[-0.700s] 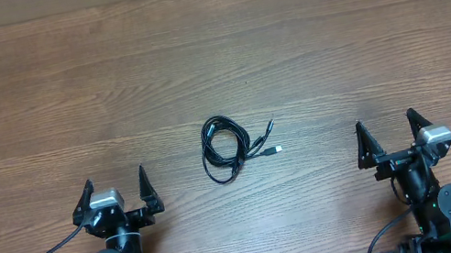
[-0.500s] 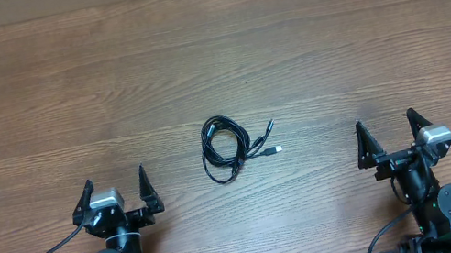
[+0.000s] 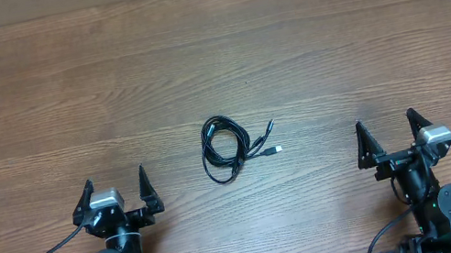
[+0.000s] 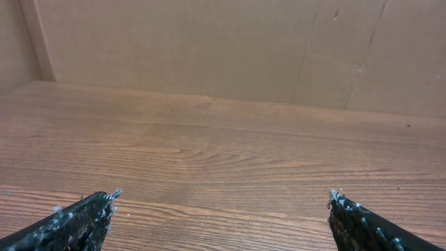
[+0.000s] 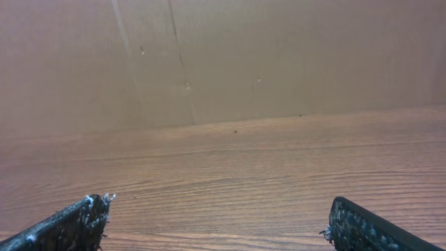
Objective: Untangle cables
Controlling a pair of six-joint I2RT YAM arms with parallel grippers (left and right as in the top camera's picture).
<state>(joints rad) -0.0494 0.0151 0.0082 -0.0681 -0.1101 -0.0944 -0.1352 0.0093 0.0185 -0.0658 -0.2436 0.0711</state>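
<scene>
The cable lies coiled in the middle of the tabletop, well apart from the left gripper and right gripper, both spread wide, so pinching several loops together could tighten the tangle.

Wood-grain table, brown cardboard wall behind (creased)
</scene>
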